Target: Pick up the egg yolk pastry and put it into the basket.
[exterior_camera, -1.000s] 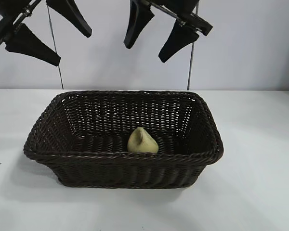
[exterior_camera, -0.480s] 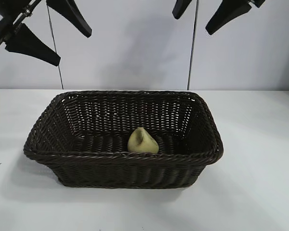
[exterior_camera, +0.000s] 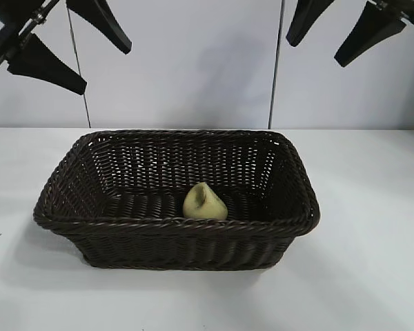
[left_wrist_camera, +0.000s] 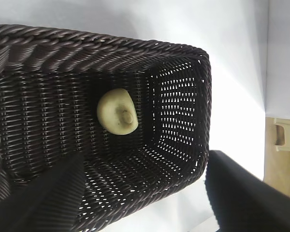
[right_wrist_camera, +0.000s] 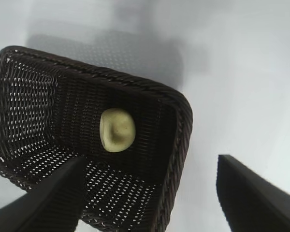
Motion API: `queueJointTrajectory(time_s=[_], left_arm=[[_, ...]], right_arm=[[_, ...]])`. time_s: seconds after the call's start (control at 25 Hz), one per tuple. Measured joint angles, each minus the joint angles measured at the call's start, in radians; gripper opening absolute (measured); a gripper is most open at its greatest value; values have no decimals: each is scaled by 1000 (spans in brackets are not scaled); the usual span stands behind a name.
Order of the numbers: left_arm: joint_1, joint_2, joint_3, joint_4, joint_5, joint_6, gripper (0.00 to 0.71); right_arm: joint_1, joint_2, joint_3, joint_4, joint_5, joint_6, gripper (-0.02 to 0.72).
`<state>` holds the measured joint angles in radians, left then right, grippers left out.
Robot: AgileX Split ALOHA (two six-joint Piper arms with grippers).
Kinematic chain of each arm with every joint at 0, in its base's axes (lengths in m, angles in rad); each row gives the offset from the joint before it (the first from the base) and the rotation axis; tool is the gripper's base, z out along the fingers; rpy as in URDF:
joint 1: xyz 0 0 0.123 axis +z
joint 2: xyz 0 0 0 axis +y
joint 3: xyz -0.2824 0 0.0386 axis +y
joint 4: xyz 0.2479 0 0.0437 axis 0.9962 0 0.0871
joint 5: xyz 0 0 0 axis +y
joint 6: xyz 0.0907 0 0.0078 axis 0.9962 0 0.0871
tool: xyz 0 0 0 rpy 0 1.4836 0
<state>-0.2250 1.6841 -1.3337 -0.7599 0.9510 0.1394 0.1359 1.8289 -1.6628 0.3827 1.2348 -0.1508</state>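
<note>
Egg yolk pastry (exterior_camera: 204,203) lies inside the basket (exterior_camera: 290,162), on the woven floor near the front wall, tipped on its side. Nothing else in the basket.

Risk looks low: pastry leans on its edge and could roll flat or shift if the basket gets knocked. A descending arm clipping the braided rim would cause that.

Right gripper (exterior_camera: 345,29) hangs high above the basket's right end, fingers spread, empty. Left gripper (exterior_camera: 55,43) is parked high at left, also spread and empty.
</note>
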Motion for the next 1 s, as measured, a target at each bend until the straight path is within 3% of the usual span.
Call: queueJointTrajectory(time_s=[0.6, 1.0], left_arm=[[0, 0, 0, 1, -3, 0, 512], [0, 0, 0, 1, -3, 0, 512]], right_arm=[[0, 0, 18, 57, -2, -6, 540], [0, 0, 18, 63, -2, -7, 540]])
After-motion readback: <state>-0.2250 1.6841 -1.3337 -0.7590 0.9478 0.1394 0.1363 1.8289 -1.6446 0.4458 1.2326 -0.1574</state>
